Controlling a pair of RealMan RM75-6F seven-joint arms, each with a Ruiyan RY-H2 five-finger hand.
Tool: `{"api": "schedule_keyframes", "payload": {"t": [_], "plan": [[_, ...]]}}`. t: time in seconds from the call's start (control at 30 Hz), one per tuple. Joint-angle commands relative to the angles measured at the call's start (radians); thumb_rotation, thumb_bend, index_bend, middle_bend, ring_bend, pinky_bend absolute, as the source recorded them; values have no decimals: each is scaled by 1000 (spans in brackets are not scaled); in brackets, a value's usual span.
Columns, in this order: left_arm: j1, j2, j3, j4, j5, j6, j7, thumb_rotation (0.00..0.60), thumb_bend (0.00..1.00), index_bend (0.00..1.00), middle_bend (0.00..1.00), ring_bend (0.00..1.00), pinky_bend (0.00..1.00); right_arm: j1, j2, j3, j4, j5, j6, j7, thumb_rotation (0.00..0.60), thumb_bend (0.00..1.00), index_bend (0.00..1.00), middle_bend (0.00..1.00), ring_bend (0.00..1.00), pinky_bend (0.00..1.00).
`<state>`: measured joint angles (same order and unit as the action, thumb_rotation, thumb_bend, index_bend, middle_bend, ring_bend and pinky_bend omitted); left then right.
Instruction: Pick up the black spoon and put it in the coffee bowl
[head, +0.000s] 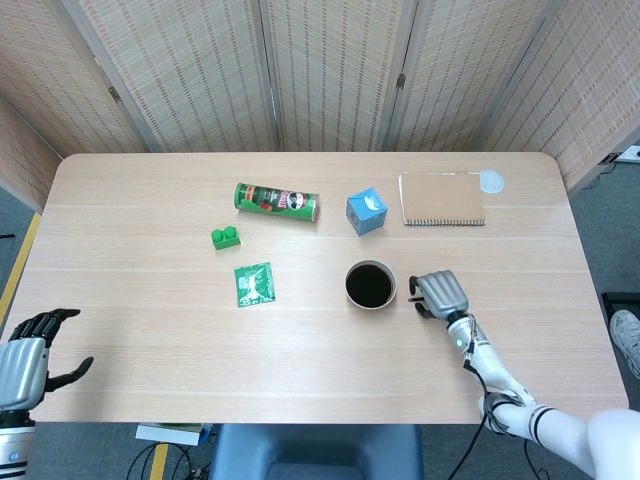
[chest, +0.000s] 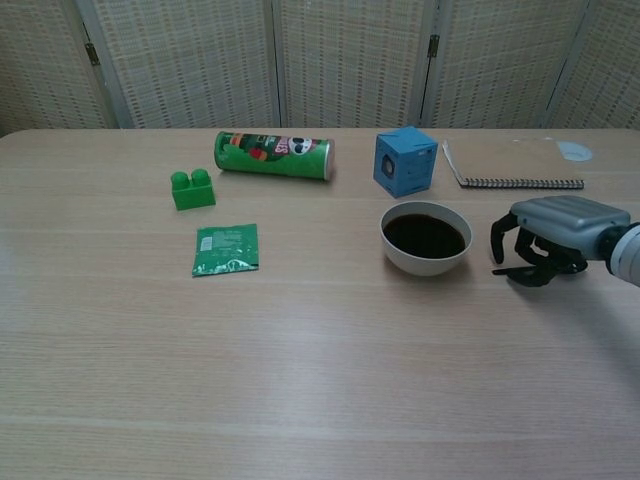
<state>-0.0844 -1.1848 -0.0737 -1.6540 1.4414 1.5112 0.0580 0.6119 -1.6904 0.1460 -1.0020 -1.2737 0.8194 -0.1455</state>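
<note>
Bowl (chest: 427, 258) holds dark coffee (chest: 424, 235); spoon outside.

The right hand (chest: 545, 240) hides most of the black spoon (chest: 512, 269).

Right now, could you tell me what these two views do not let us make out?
- Black spoon: both views, mostly hidden under the right hand; only a dark sliver shows, so the grip is unclear.
- Left hand: head view, cut by the frame edge; absent from chest view.
- Green packet: print too small.
</note>
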Motion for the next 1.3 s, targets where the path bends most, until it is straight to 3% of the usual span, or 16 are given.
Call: {"api": "schedule_keyframes", "payload": {"t": [0.03, 0.9, 1.3], "plan": [[0, -1, 0, 1, -1, -2, 0, 600, 231, 279, 293, 248, 269, 4, -7, -4, 9, 2, -4, 1, 600, 303, 495, 859, 1000, 1000], [10, -7, 4, 15, -2, 0, -11, 600, 231, 278, 293, 248, 269, 17, -21, -21, 28, 16, -15, -5, 600, 320, 530, 860, 1000, 1000], [13, -10, 4, 21, 0, 1, -17, 600, 231, 279, 293, 248, 269, 10, -19, -23, 32, 1, 11, 34, 600, 393, 597, 871, 1000, 1000]]}}
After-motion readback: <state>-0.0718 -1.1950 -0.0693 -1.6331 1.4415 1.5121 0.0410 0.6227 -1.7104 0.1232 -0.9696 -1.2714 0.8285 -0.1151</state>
